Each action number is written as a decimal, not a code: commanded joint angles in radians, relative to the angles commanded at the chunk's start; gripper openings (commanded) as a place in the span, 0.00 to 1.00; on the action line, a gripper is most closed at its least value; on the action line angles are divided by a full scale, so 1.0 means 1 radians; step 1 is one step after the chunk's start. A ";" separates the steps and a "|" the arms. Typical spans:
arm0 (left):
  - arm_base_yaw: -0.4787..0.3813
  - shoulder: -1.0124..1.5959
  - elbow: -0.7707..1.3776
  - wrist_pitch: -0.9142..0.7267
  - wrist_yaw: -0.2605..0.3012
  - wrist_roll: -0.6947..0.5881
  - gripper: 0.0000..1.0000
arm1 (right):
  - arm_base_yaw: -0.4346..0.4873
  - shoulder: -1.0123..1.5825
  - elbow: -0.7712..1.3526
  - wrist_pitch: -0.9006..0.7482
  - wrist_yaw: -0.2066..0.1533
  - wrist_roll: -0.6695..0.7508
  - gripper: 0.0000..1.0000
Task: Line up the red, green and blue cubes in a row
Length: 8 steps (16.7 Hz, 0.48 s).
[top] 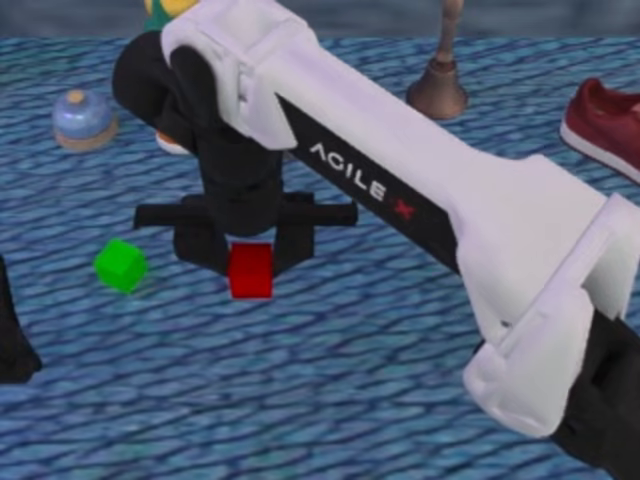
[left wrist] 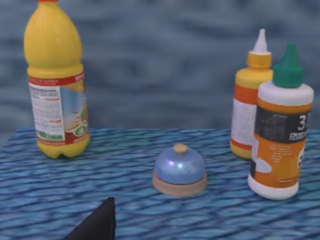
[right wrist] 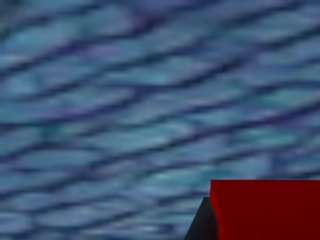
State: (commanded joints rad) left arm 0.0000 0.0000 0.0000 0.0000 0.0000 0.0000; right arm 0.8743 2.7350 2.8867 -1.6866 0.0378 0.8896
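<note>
While the right hand point(top: 250, 262) reaches across from the top view's right side and hangs low over the middle of the blue woven tabletop point(top: 350, 400), its two dark fingers sit closed against either side of the red cube point(top: 251, 271). The right wrist view confirms it: the red cube's face fills one corner with a dark finger point(right wrist: 202, 222) pressed against its edge. From these views I cannot tell whether the cube rests on the tabletop or hangs just above it.

The green cube point(top: 121, 265) sits alone nearby, toward the top view's left and roughly level with the red one. No blue cube shows in any view; it may be hidden under the big white arm.

The main risk is placement. If the red cube is let go while tilted or raised, it could tumble out of line with the green one. Set too close, a finger could nudge the green cube as the hand opens.

The left hand point(top: 12, 345) is parked at the left edge, and I cannot tell how its fingers stand. Its wrist view faces a bell point(left wrist: 179, 171), a yellow bottle point(left wrist: 56, 85) and two squeeze bottles point(left wrist: 280, 130), all well apart from the cubes.
</note>
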 joint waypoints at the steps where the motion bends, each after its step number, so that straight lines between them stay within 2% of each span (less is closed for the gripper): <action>1: 0.000 0.000 0.000 0.000 0.000 0.000 1.00 | 0.000 -0.008 -0.024 0.021 0.000 -0.001 0.00; 8: 0.000 0.000 0.000 0.000 0.000 0.000 1.00 | 0.001 -0.094 -0.394 0.276 -0.001 0.000 0.00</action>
State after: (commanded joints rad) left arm 0.0000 0.0000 0.0000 0.0000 0.0000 0.0000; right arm 0.8757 2.6405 2.4931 -1.4108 0.0372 0.8900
